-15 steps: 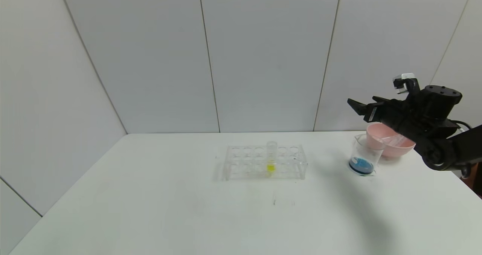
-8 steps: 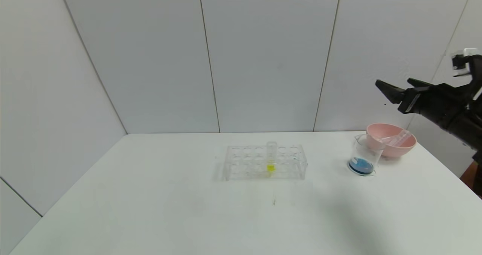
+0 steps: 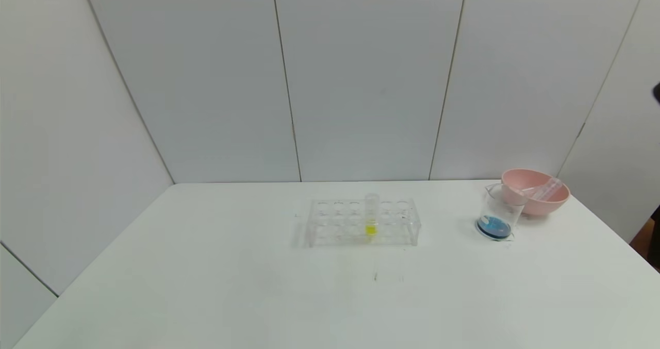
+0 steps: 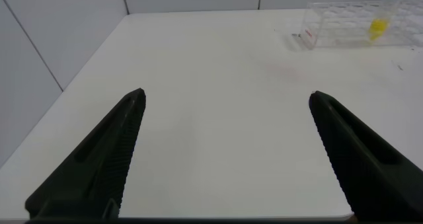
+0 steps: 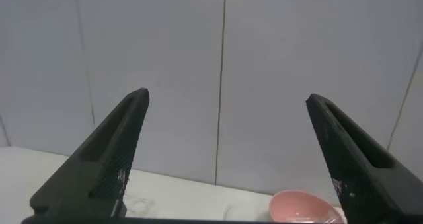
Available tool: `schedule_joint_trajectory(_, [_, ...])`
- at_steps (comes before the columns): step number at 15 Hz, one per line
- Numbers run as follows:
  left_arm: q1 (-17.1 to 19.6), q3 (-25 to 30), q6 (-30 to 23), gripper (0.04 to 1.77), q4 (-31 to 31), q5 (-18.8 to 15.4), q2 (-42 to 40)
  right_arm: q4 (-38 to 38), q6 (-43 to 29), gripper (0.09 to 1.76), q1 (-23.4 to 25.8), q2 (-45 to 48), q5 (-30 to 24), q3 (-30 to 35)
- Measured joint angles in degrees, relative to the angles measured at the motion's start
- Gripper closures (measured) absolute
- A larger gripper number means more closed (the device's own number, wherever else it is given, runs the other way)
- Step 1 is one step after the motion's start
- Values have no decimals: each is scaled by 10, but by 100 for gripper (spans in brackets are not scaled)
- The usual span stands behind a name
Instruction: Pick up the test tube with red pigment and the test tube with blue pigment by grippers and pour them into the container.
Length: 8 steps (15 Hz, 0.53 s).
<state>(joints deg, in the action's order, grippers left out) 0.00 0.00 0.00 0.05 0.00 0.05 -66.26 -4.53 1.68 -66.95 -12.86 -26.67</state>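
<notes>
The container [image 3: 496,214], a clear glass beaker, stands at the right of the table and holds dark blue liquid at its bottom. No tube with red or blue liquid shows. A clear empty tube [image 3: 547,188] lies in the pink bowl [image 3: 536,200] behind the beaker. My right gripper [image 5: 227,95] is open and empty, raised high and facing the wall, with the pink bowl [image 5: 301,209] below it. In the head view only a dark sliver of it [image 3: 657,92] shows at the right edge. My left gripper [image 4: 227,94] is open and empty over the table's left part.
A clear tube rack [image 3: 362,221] stands mid-table with one yellow-liquid tube [image 3: 371,215] in it; the rack also shows in the left wrist view [image 4: 344,32]. White wall panels stand behind the table [image 3: 232,287].
My right arm has lifted up and swung right, from above the beaker and bowl almost out of the head view. The beaker, bowl and rack have not moved.
</notes>
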Motion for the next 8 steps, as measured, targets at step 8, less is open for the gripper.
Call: schedule_joint_trajectory(8, [0, 0, 0, 5, 0, 0, 0, 297, -6, 15, -9, 423, 3, 46])
